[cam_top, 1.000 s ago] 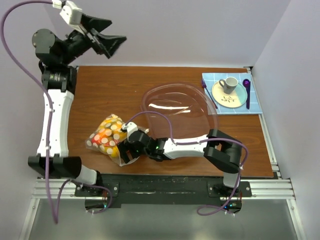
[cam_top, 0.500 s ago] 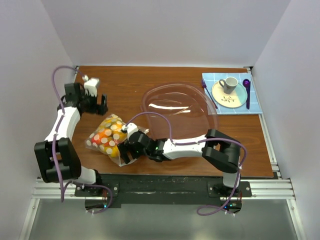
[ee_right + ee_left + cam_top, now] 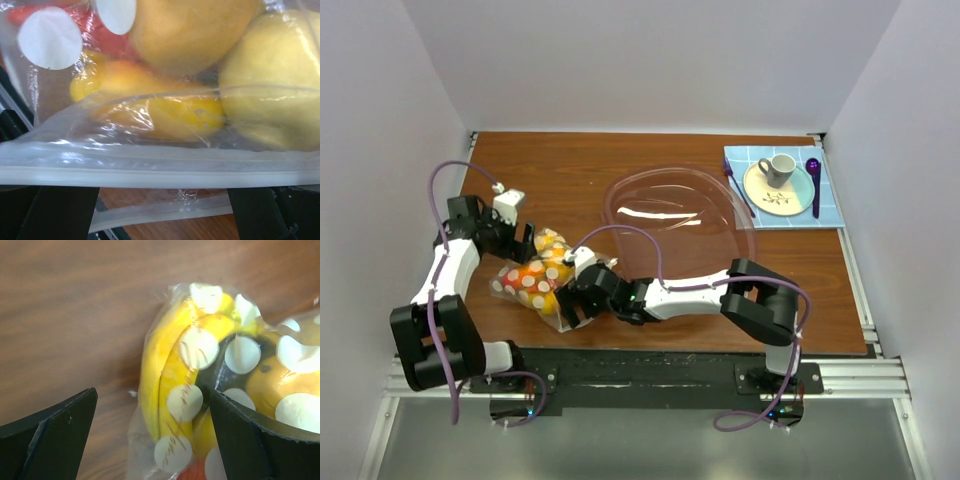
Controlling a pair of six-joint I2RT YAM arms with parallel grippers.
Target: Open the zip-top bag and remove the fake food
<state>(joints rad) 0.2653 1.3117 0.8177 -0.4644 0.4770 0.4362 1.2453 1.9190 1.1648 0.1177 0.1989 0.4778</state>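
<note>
The zip-top bag (image 3: pixel 525 282), clear with white dots, lies on the wooden table at the front left, full of fake food. My left gripper (image 3: pixel 527 240) is open at the bag's far end. In the left wrist view its fingers (image 3: pixel 55 432) straddle that end of the bag (image 3: pixel 172 450), where a yellow banana (image 3: pixel 162 365) shows. My right gripper (image 3: pixel 566 306) is open at the bag's near right end. In the right wrist view (image 3: pixel 162 202) the zip strip (image 3: pixel 150 172) runs across between the spread fingers (image 3: pixel 55 215), a second strip below it. Yellow and orange pieces (image 3: pixel 270 95) lie behind.
A large pink-tinted transparent bowl (image 3: pixel 612 205) sits mid-table, just beyond the right arm. A blue mat (image 3: pixel 830 205) at the far right holds a plate, a grey cup (image 3: pixel 779 167) and a purple spoon (image 3: pixel 814 185). Walls close in left and right.
My left arm has swung down from high at the far left and brought its open gripper to the bag's far end. The right gripper has stayed at the bag's near end.
</note>
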